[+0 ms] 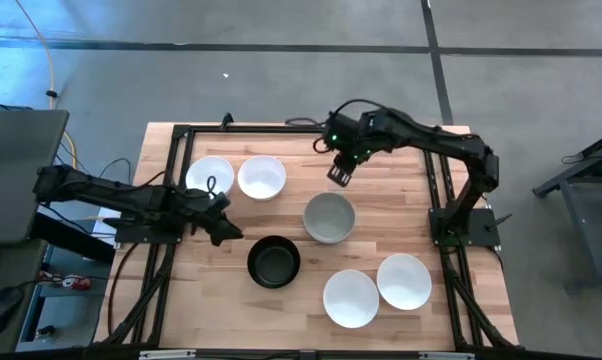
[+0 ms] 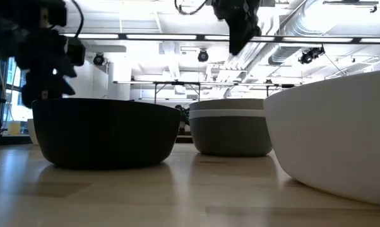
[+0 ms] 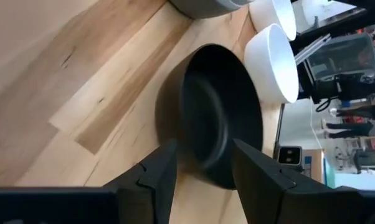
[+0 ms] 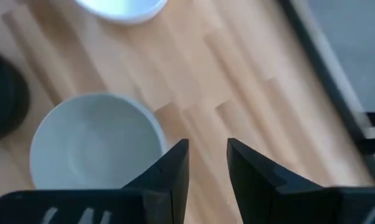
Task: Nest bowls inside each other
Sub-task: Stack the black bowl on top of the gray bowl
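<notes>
A pale wooden table (image 1: 311, 300) on a black frame stands on a grey floor. The low view shows the room behind, with white ducts and ceiling lights, and reveals that the grey bowl (image 1: 329, 217) at mid-table is a nested stack with a lighter rim band. The black bowl (image 1: 274, 261) sits in front of it, with two white bowls (image 1: 235, 177) at the back left and two (image 1: 377, 289) at the front right. The left gripper (image 1: 224, 225) hangs partly open and empty just beside the black bowl. The right gripper (image 1: 338, 178) hovers slightly open and empty above the table just behind the grey bowl.
</notes>
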Available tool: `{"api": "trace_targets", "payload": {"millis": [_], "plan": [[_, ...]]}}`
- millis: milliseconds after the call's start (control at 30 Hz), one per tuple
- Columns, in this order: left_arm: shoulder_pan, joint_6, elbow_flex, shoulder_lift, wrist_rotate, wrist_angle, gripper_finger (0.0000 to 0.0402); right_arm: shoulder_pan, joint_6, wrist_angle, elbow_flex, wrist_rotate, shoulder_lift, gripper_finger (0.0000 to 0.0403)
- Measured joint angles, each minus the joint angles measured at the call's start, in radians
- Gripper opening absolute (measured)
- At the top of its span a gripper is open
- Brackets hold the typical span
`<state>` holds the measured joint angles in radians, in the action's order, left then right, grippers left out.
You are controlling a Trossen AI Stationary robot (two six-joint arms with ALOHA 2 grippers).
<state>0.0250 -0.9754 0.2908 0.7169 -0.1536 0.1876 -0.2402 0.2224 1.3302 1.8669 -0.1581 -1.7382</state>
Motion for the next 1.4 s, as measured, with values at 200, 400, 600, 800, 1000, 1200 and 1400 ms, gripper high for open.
{"api": "trace_targets", "payload": {"millis": [200, 400, 600, 800, 1000, 1200, 1400], "plan": [[-0.001, 0.029, 0.218, 0.18, 0.004, 0.264, 0.0136, -0.011, -0.022, 0.093, 0.146, -0.109, 0.0, 0.0101], [-0.025, 0.086, 0.383, 0.395, 0.011, 0.377, 0.0136, -0.015, -0.022, 0.166, 0.23, -0.203, 0.001, 0.0101], [-0.061, 0.126, 0.483, 0.614, 0.01, 0.379, 0.0136, -0.015, -0.018, 0.24, 0.279, -0.298, 0.005, 0.0101], [-0.075, 0.176, 0.547, 0.75, 0.009, 0.375, 0.0136, -0.015, -0.012, 0.236, 0.279, -0.329, 0.078, 0.0101], [-0.062, 0.194, 0.563, 0.798, 0.017, 0.374, 0.0134, -0.015, 0.047, 0.237, 0.279, -0.349, 0.182, 0.0101], [-0.029, 0.193, 0.562, 0.792, 0.04, 0.377, 0.0066, 0.008, 0.104, 0.241, 0.279, -0.365, 0.285, 0.0088], [0.0, 0.228, 0.591, 0.789, 0.037, 0.38, 0.001, 0.045, 0.141, 0.241, 0.279, -0.369, 0.358, 0.0055]]}}
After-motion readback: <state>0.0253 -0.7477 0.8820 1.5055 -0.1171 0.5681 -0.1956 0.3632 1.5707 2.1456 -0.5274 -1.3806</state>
